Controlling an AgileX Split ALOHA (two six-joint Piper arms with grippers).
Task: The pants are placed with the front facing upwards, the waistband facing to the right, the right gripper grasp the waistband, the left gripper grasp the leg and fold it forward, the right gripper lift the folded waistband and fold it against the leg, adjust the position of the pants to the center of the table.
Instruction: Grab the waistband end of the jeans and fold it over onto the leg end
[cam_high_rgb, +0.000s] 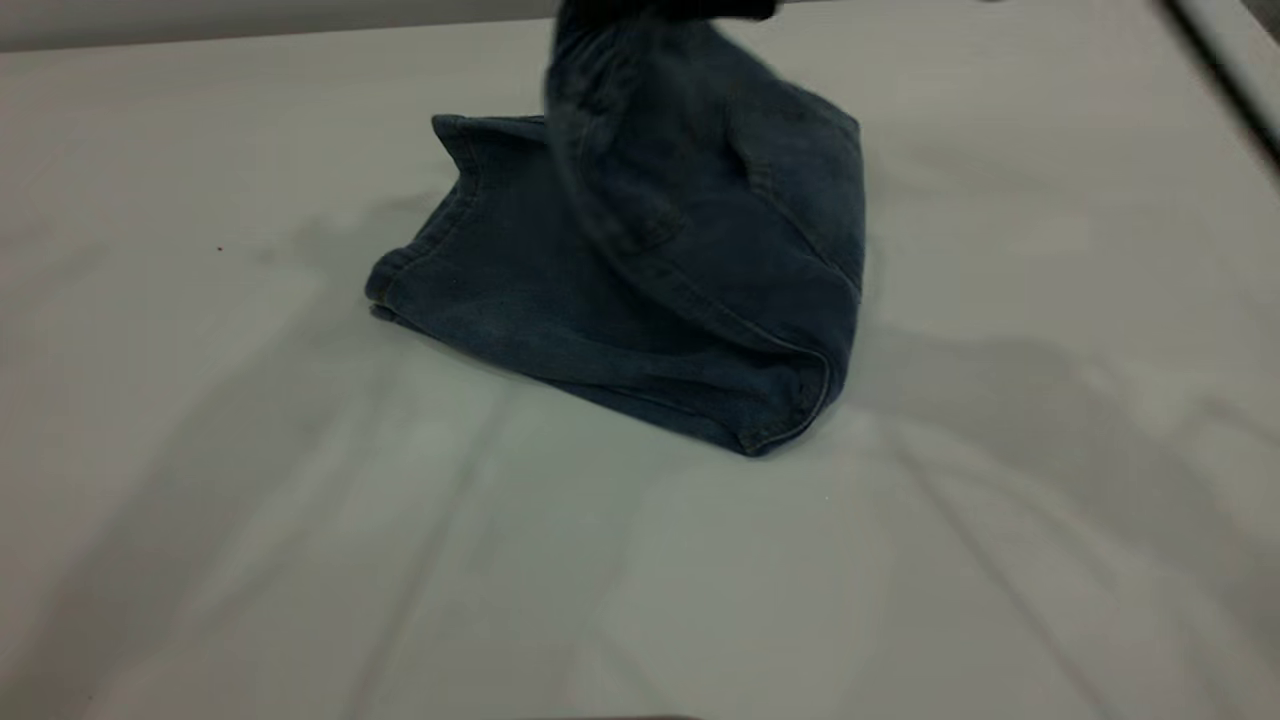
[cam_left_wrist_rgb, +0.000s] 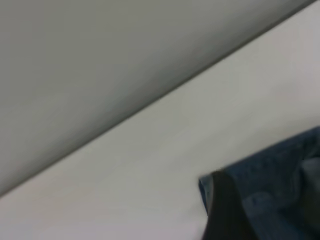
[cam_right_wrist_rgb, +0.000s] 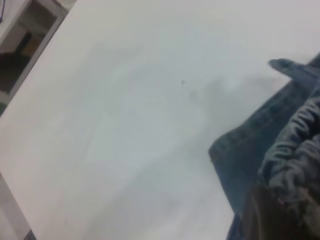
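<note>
The pants (cam_high_rgb: 640, 290) lay on the table (cam_high_rgb: 300, 560) toward its far middle, already folded once, with the leg hems at the exterior view's left and the fold at its right. The waistband (cam_right_wrist_rgb: 295, 145) was lifted off the cloth and rose as a dark peak to the top edge of the exterior view, where a black shape, apparently the right gripper (cam_right_wrist_rgb: 272, 215), met it. In the right wrist view the ruched band sat bunched directly against that gripper's dark finger, so it appeared to be clamped on the band, though the jaws themselves were mostly out of view. The left gripper (cam_left_wrist_rgb: 225, 215) showed only as one dark finger beside a denim edge in its own view; whether it was closed or released could not be told. The step in hand looked like the second fold, carrying the waistband over onto the legs. To do it well, the right gripper would likely need to keep the band high enough that the lower layer did not drag, travel straight toward the hems, and set the band down square with them before letting go. No brand, label or writing could be read anywhere.
</note>
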